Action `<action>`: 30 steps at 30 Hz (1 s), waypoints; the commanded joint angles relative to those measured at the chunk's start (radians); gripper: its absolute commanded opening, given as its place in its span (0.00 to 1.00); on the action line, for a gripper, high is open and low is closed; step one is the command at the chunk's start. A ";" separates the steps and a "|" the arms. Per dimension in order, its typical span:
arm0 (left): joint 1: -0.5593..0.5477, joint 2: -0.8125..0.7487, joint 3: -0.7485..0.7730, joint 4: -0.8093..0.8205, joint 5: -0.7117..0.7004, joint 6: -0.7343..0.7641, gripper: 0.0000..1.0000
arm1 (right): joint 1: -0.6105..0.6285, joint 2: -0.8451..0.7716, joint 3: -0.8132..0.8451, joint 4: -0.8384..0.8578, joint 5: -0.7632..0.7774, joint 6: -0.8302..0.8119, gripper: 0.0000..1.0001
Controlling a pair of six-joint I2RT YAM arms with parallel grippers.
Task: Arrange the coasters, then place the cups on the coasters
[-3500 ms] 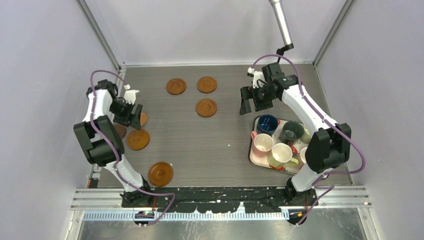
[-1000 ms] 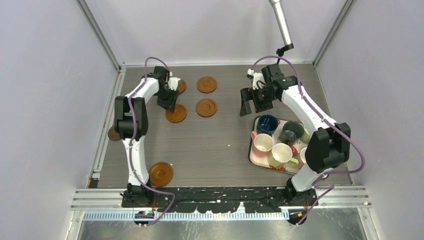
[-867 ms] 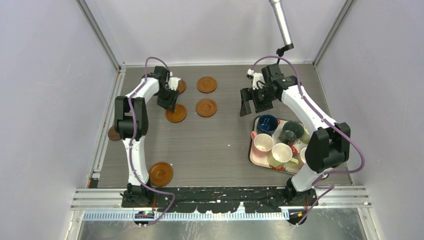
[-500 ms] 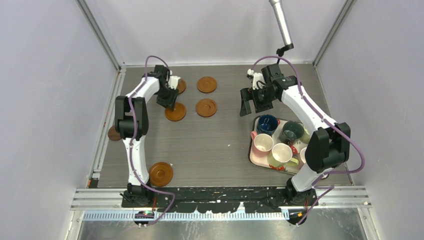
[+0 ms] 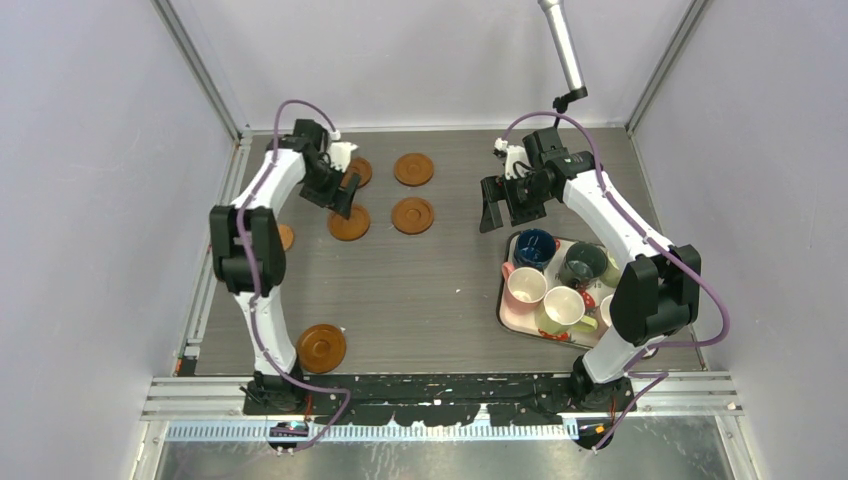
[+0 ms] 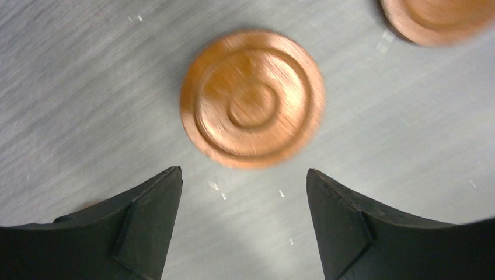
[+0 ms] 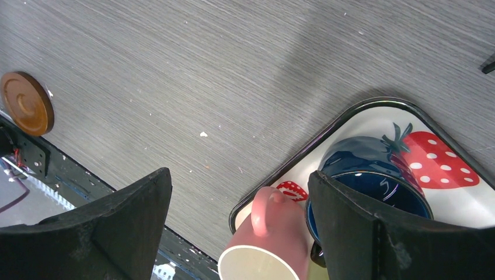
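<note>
Left tool [image 6: 242,175] spread, empty, near coaster [image 6: 252,99] toward tabletop's [image 5: 420,300] far edge; stiff, thin, probably light wood: pinch across rim.

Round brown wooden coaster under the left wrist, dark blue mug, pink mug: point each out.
Round brown wooden coaster [image 6: 252,99]: left wrist view, centre of its ringed face.
Dark blue mug [image 7: 362,155]: right wrist view, its outer wall.
Pink mug [image 5: 525,287]: top external view, inside its mouth.

Coaster [image 6: 252,99] orange-brown, concentric rings; tray [image 7: 379,119] white, red strawberries; table [image 5: 420,290] grey woodgrain.
</note>
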 commanded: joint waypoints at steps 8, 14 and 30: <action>0.089 -0.513 -0.436 -0.303 0.207 0.532 0.85 | -0.001 -0.093 -0.031 -0.011 -0.038 -0.036 0.96; 0.089 -0.633 -0.683 -0.223 0.142 0.618 0.89 | -0.002 -0.145 -0.096 0.030 -0.007 0.038 0.96; -0.056 -0.717 -1.011 0.032 0.012 0.658 0.89 | -0.001 -0.133 -0.075 -0.025 0.018 -0.018 0.96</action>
